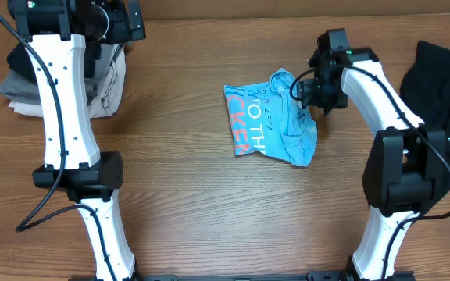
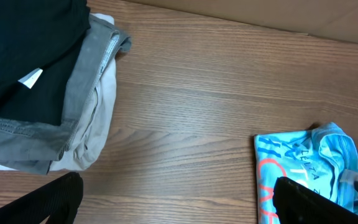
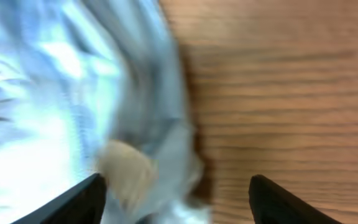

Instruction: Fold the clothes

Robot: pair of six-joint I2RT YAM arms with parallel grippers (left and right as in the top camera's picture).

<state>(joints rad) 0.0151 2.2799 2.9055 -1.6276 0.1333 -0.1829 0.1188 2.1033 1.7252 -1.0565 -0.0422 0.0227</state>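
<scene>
The light blue T-shirt (image 1: 276, 125) with white and red-pink lettering lies crumpled at the table's middle; it also shows in the left wrist view (image 2: 303, 168) and, blurred, in the right wrist view (image 3: 73, 93). My right gripper (image 1: 312, 95) is open, its fingers (image 3: 176, 205) straddling the shirt's right edge. The loose black garment (image 1: 442, 86) with a small white logo lies at the far right. My left gripper (image 2: 179, 205) is open and empty above bare wood at the back left, beside the garment pile.
A neat pile of black, grey and beige garments (image 1: 104, 78) sits at the back left, also in the left wrist view (image 2: 48, 93). The table's back edge (image 2: 260, 28) runs behind it.
</scene>
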